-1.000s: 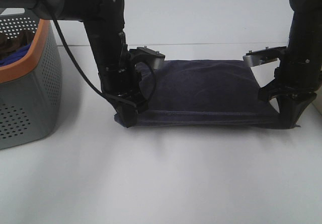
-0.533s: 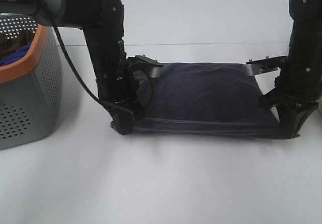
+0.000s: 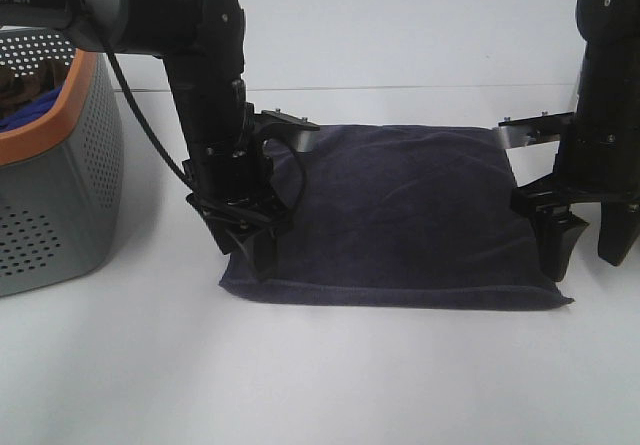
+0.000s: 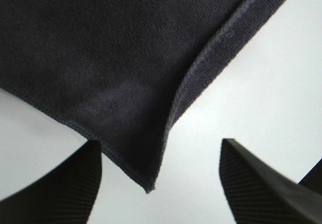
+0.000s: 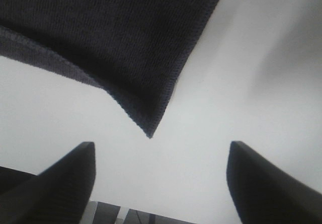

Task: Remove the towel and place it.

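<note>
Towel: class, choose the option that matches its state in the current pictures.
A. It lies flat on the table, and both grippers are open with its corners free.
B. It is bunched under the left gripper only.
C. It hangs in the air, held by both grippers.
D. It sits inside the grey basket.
A. The towel lies spread on the white table; both wrist views show a free corner between the spread fingers of the left gripper and right gripper.

The towel (image 3: 400, 220) is plain dark navy-charcoal with a slightly lighter stitched hem. It lies on a white table (image 3: 400, 385). The basket (image 3: 55, 180) is grey, perforated with small dots, and rimmed in orange. Both arms are black.
</note>
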